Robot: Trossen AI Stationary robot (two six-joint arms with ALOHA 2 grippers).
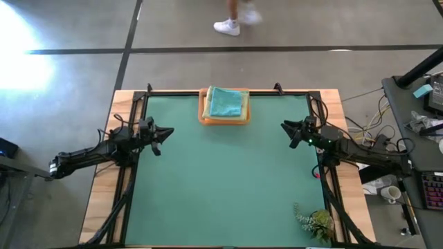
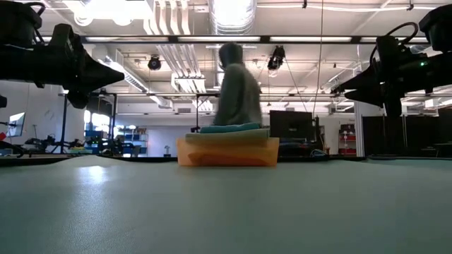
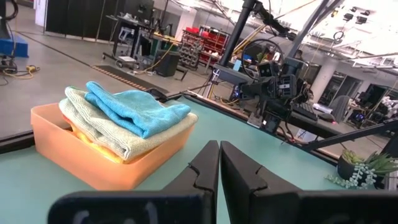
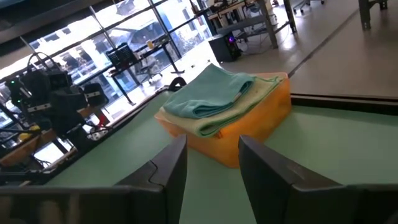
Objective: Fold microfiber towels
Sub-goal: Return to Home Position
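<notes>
A stack of folded towels lies in an orange tray [image 1: 224, 119] at the middle of the table's far edge. The teal towel [image 1: 225, 102] is on top, a pale green one [image 3: 99, 127] under it, orange cloth below. The stack also shows in the low view [image 2: 229, 129] and the right wrist view [image 4: 211, 93]. My left gripper [image 1: 165, 133] hovers shut over the mat's left side, empty. My right gripper [image 1: 287, 127] hovers open over the mat's right side, empty.
The green mat [image 1: 228, 180] covers the table. A small potted plant [image 1: 315, 223] stands at the near right corner. A person [image 2: 236, 88] walks beyond the table's far edge, their shoe [image 1: 227, 28] showing in the high view. A desk with gear [image 1: 422, 104] stands at right.
</notes>
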